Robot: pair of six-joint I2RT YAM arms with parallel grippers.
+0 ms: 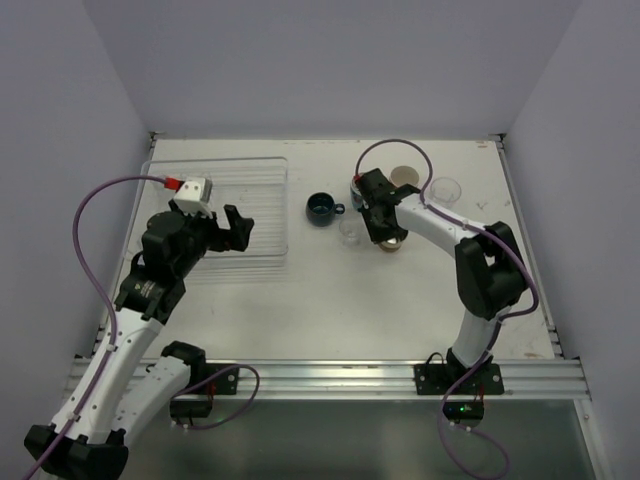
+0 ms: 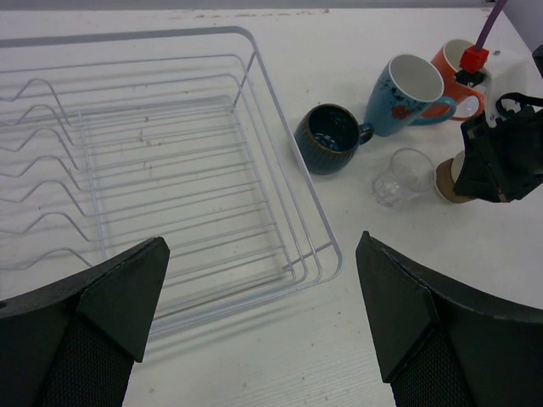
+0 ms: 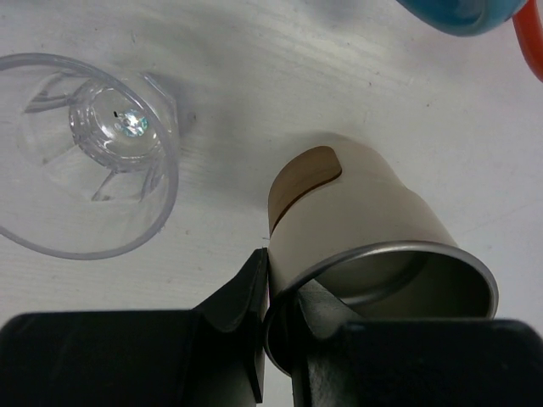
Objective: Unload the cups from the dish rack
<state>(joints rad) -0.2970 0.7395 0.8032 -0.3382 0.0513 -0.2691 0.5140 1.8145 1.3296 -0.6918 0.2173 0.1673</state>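
Pinching a tan cup's rim out on the desk

The right gripper point(image 3: 273, 314) has its jaws clenched on the metal rim of a tan cup point(image 3: 365, 229), one finger inside the lip and one outside. The cup's base is down near the desk point(image 1: 330, 310), but I cannot tell whether it touches. This happens right of the middle, toward the far edge.

A clear cup point(image 3: 85, 153) stands just beside the held cup on its left, upright and apart from it. Further left is the dark-blue mug point(image 2: 331, 140), upright, its handle pointing toward the light-blue mug point(image 2: 405, 95). The orange mug point(image 2: 454, 72) sits just beside the light-blue one, on the side nearer the far edge. From above, the right arm covers most of these two. A second tan cup point(image 1: 405, 177) and a second clear cup point(image 1: 445, 190) stand near the far edge, toward the far right corner.

The dish rack point(image 2: 170, 170), white wire with a row of raised prongs along one side, lies on the far left part of the desk, close to the far left corner. Every cup in view stands outside it, to its right.

The left gripper point(image 2: 261, 246) hangs above the rack's near right part with its jaws released and spread wide, holding nothing.
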